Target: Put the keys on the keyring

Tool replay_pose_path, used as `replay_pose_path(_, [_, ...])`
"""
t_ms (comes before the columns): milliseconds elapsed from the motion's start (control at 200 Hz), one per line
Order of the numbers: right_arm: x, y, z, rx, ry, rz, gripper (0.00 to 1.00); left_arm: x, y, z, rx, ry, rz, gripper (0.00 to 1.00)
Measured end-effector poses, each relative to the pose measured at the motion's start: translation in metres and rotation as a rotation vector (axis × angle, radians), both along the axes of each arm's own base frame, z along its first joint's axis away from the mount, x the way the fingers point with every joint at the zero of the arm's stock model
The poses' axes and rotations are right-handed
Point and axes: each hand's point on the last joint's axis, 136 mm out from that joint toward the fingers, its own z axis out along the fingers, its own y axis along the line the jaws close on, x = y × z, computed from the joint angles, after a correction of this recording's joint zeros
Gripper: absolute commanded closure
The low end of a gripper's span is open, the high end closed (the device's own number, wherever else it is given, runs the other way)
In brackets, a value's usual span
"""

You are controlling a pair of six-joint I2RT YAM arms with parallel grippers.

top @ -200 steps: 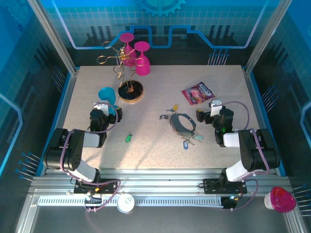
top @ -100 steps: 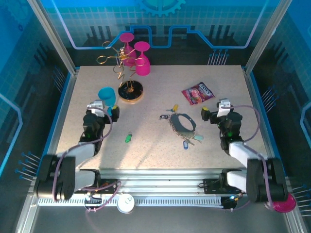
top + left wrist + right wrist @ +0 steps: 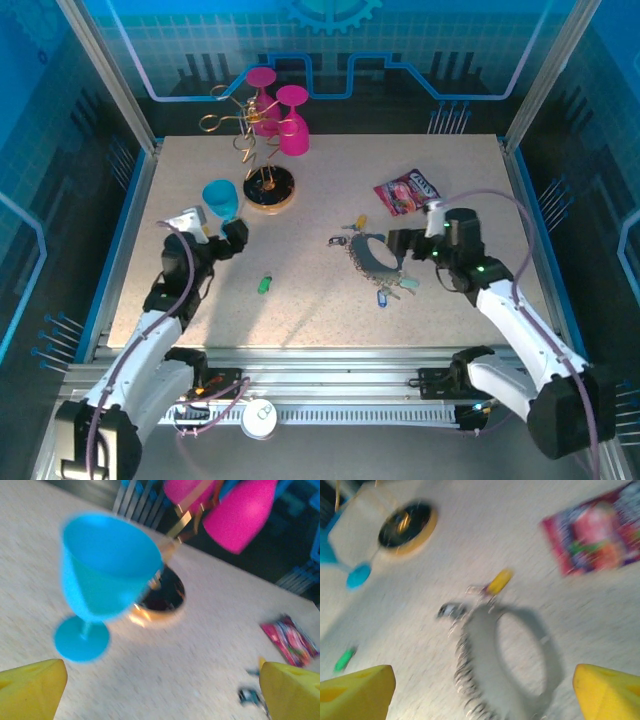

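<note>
Two arms lean in from the near edge, and neither carries anything. The left pincer (image 3: pixel 230 238) stands wide, its yellow fingertips (image 3: pixel 31 687) far apart at the bottom corners of its wrist view. It hangs close to the blue cup (image 3: pixel 222 197), which stands upright on the surface (image 3: pixel 320 170) just in front of the gold wire stand (image 3: pixel 268 188) with its round black base. Two pink cups (image 3: pixel 293 130) hang upside down from the stand. The right pincer (image 3: pixel 400 243) is wide as well, its fingertips (image 3: pixel 607 690) spread to either side of the keyring (image 3: pixel 375 258), which lies flat near the middle of the surface, a little to the right. The wrist view there is blurred, but the grey oval loop (image 3: pixel 480 650) shows plainly between and ahead of the fingers. A yellow key (image 3: pixel 360 222) lies at the loop's far side, a blue key (image 3: pixel 381 297) at its near side, and I cannot tell whether either is threaded on. A green key (image 3: pixel 264 284) lies alone, well to the left of the loop. A red snack packet (image 3: pixel 407 190) rests beyond the ring.
</note>
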Motion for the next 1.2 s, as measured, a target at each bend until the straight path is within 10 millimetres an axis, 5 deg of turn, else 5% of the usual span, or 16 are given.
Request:
replay_pose_path(195, [-0.018,0.051,-0.031,-0.071,0.281,0.09,0.3,-0.014,-0.073,-0.025,-0.102,0.176,-0.146,0.01])
replay_pose_path(500, [-0.002,0.064,-0.071,-0.1,0.53,-0.044,0.66,-0.015,-0.131,-0.056,-0.139,0.355,-0.207,0.04])
replay_pose_path(806, [0.013,0.064,-0.115,-0.131,0.668,-0.126,0.75,-0.003,-0.153,-0.076,-0.157,0.434,-0.203,0.05])
replay_pose_path(1201, [0.018,0.07,-0.137,-0.133,0.732,-0.148,0.78,0.003,-0.163,-0.082,-0.161,0.465,-0.221,0.05])
